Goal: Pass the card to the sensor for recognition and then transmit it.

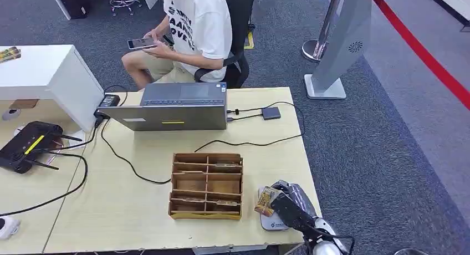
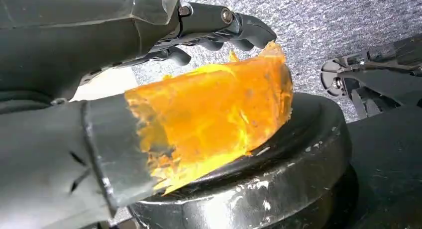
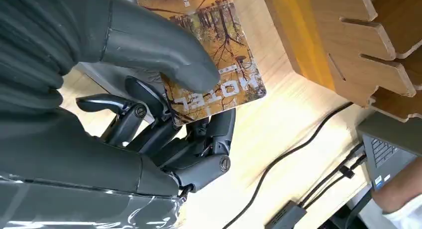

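Looking at the head view, the right hand (image 1: 284, 202) has the card (image 1: 266, 200) pinched over the white sensor (image 1: 271, 222) at the table's (image 1: 138, 210) near right corner, just right of the wooden rack (image 1: 206, 185).

Left wrist view: left hand (image 2: 199, 30), fingers curled, it holds nothing.

Right wrist view: thumb (image 3: 164, 55) on the card's face, fingers (image 3: 209, 139) under. Looks thin, stiff, light, glossy, probably slippery, so I'd grip an edge flat.

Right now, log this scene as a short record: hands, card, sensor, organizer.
right hand: pinches the card between thumb and fingers
card: hotel card, held above the sensor
sensor: pale pad at the table's near right corner
left hand: holds nothing; orange tape on thumb
organizer: wooden, compartmented, beside the sensor
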